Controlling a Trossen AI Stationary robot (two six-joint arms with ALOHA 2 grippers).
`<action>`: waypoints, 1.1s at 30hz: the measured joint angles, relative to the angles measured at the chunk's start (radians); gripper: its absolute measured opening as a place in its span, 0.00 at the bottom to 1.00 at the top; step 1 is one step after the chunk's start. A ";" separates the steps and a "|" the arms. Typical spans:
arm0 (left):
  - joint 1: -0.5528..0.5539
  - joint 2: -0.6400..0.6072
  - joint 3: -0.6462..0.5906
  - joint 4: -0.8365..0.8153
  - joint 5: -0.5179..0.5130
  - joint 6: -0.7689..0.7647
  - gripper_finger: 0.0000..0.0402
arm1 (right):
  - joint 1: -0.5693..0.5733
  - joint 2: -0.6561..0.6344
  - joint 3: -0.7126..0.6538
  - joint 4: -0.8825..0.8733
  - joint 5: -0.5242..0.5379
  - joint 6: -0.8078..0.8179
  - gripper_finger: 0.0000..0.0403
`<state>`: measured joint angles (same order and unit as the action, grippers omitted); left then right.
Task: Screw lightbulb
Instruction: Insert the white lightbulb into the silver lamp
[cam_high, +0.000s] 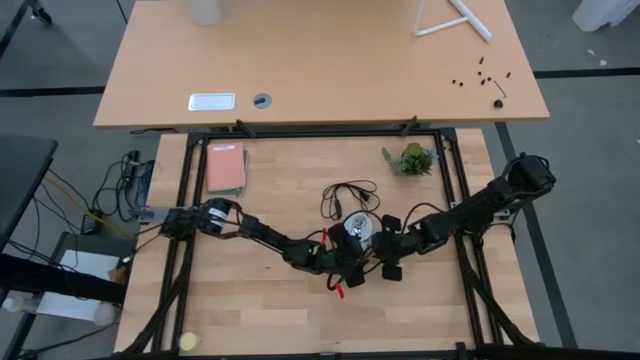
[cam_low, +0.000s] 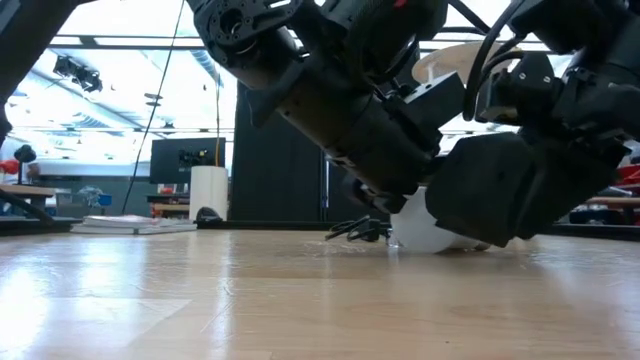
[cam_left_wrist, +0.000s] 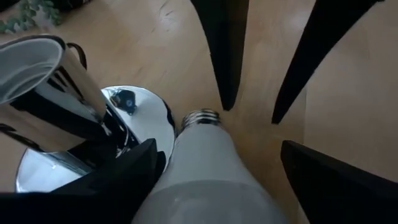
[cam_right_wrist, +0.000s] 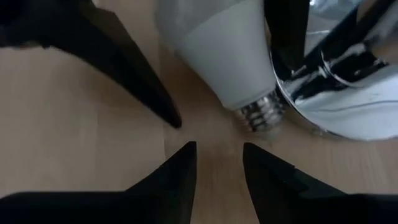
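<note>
Lightbulb (cam_left_wrist: 205, 168), a white pear-shaped bulb with a ribbed silvery screw end, lies on its side on the pale wooden table (cam_high: 260, 310), near the middle of the table, its screw end just beside the rim of the round mirror-bright metal socket disc (cam_left_wrist: 146, 124). In the left wrist view the bulb's body sits between the left gripper (cam_left_wrist: 217, 180)'s 2 dark fingers (cam_left_wrist: 134, 174), which stand wide on either side of it; whether they press the glass I cannot tell. The right gripper (cam_right_wrist: 219, 163) meets it from the other side: its 2 dark fingers (cam_right_wrist: 174, 180) are drawn close together, a narrow gap between their tips, holding nothing, with the tips near the bulb's screw end but apart from it. From above, the 2 arms come together at the table's centre, the left one reaching in from the left edge and the right one from the right edge, their grippers crowded around the socket disc. A thin black cord (cam_high: 345, 195) loops on the table just beyond the disc. Farther off on the table lie a salmon-pink rectangular book (cam_high: 226, 167) at the far left and a small green plant sprig (cam_high: 412, 158) at the far right. In the low view the bulb's white body (cam_low: 425, 230) shows under the dark gripper housings, resting on the table.
</note>
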<state>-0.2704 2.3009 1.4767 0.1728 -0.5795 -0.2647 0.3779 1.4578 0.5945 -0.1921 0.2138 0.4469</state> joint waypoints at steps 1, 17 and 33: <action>-0.002 0.000 0.001 -0.004 -0.002 0.000 0.82 | 0.000 0.000 0.000 -0.003 0.000 0.001 0.35; -0.006 -0.064 -0.002 -0.153 0.024 -0.008 0.64 | 0.018 -0.155 0.013 -0.160 -0.031 0.136 0.34; 0.015 -0.178 0.277 -0.688 0.095 0.030 0.65 | 0.046 -0.299 0.013 -0.187 0.148 0.139 0.34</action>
<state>-0.2551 2.1231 1.7538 -0.5154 -0.4843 -0.2343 0.4236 1.1584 0.6071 -0.3787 0.3620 0.5854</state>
